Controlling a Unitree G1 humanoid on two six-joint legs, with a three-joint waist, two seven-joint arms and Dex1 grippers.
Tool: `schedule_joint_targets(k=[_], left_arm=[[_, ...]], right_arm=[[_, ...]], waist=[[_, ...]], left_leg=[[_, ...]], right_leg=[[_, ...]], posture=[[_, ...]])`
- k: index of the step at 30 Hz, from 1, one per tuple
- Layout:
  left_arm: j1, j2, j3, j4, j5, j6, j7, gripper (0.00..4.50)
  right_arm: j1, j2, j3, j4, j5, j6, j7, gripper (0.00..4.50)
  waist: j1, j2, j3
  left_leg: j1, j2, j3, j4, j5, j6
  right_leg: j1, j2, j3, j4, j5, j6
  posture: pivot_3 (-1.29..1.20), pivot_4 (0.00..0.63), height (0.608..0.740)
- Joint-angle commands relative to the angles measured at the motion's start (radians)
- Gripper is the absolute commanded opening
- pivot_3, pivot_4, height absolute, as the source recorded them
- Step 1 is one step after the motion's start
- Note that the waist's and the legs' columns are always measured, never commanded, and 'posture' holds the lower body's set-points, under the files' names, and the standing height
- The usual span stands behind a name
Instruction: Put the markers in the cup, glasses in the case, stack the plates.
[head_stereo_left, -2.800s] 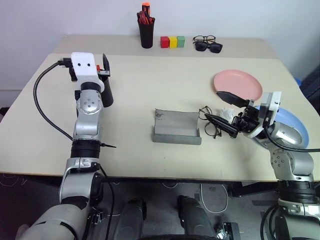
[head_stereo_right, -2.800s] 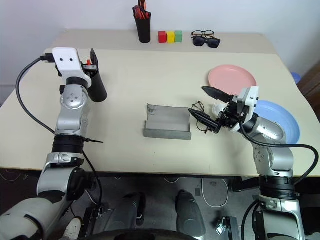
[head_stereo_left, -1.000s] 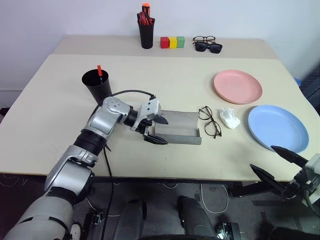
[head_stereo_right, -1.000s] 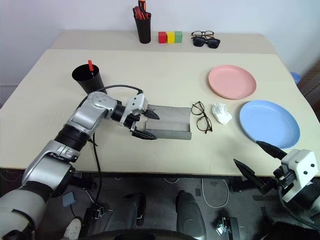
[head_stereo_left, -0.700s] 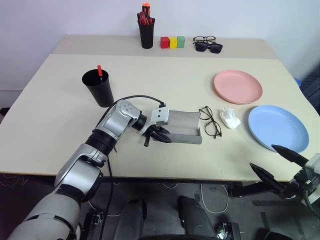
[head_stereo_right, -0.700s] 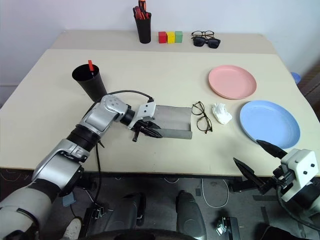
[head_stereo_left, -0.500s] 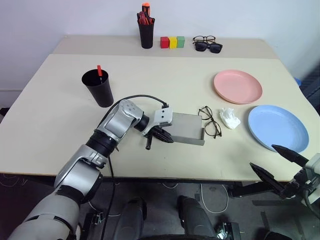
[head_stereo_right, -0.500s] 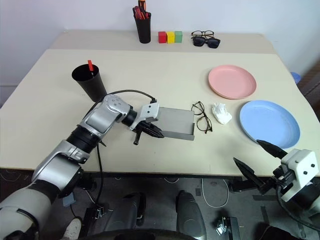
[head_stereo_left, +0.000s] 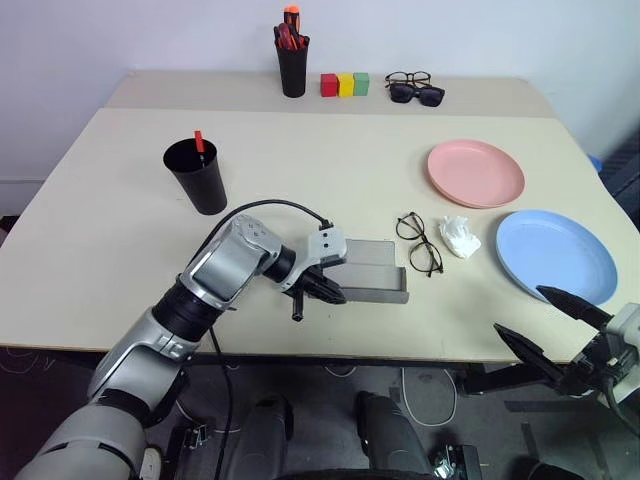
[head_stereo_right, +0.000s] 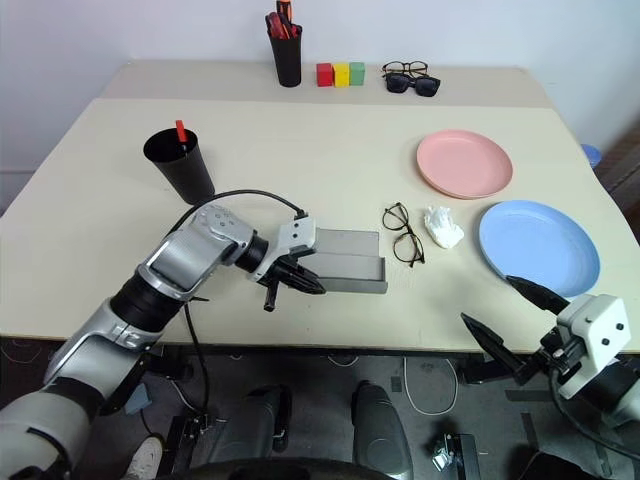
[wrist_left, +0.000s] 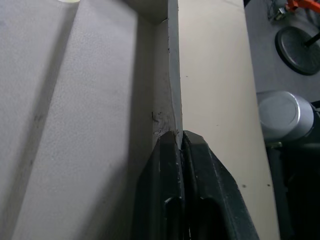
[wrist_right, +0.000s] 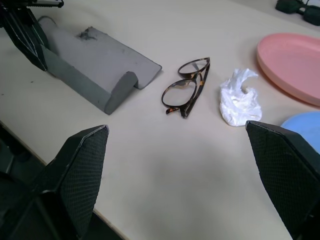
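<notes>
While the left gripper (head_stereo_left: 318, 292) is clamped on the near-left edge of the grey case (head_stereo_left: 372, 270), the right gripper (head_stereo_left: 553, 330) hangs over the table's (head_stereo_left: 300, 165) front-right corner, its fingers spread wide. Just right of the case lie the glasses (head_stereo_left: 419, 242), then a crumpled white tissue (head_stereo_left: 460, 236). Farther right, the pink plate (head_stereo_left: 476, 172) and blue plate (head_stereo_left: 555, 254) sit side by side. One red marker (head_stereo_left: 198, 141) stands in the black cup (head_stereo_left: 197, 177).

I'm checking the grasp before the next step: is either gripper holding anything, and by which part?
The left gripper pinches the grey case by the thin wall at its left end. The right gripper is open and holds nothing.
</notes>
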Motion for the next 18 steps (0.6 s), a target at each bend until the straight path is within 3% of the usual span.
schedule_joint_targets(k=[1, 6, 13, 16, 18], left_arm=[[0.009, 0.014, 0.011, -0.057, -0.035, 0.008, 0.017, 1.83], [0.013, 0.011, 0.043, -0.065, -0.072, 0.026, 0.068, 4.34], [0.029, 0.011, 0.208, -0.140, -0.209, 0.060, 0.132, 4.34], [0.132, -0.032, 0.352, -0.172, -0.244, -0.134, 0.209, 4.34], [0.202, 0.008, 0.369, -0.199, -0.235, -0.252, 0.177, 4.34]], right_arm=[[-0.003, -0.020, -0.006, 0.011, -0.001, -0.016, 0.019, 4.50], [-0.023, -0.037, -0.008, 0.051, -0.009, -0.005, 0.029, 4.50], [-0.156, -0.109, 0.055, 0.133, 0.006, 0.065, 0.033, 4.50], [-0.296, -0.135, 0.140, 0.236, -0.014, 0.061, 0.052, 4.50], [-0.388, -0.140, 0.200, 0.300, -0.027, 0.058, 0.066, 4.50]], waist=[[-0.001, 0.000, 0.000], [0.000, 0.000, 0.000], [-0.005, 0.000, 0.000], [-0.007, 0.001, -0.001], [-0.009, 0.001, -0.001]], left_leg=[[0.000, 0.000, 0.000, 0.000, 0.000, 0.000], [0.000, 0.000, 0.000, 0.000, 0.000, 0.000], [0.001, 0.000, 0.000, 0.000, 0.000, 0.000], [0.002, 0.000, 0.000, 0.000, 0.000, 0.000], [0.002, 0.000, 0.001, 0.000, 0.000, 0.000]], right_leg=[[0.000, 0.000, 0.000, 0.000, 0.000, 0.000], [0.000, 0.000, 0.000, 0.000, 0.000, 0.000], [0.000, 0.000, 0.000, 0.000, 0.000, 0.000], [0.001, 0.000, 0.000, 0.000, 0.000, 0.000], [0.001, 0.000, 0.000, 0.001, 0.000, 0.000]], posture=[[0.00, 0.150, 0.740], [0.00, 0.150, 0.740], [0.00, 0.150, 0.740], [0.00, 0.150, 0.740], [0.00, 0.150, 0.740]])
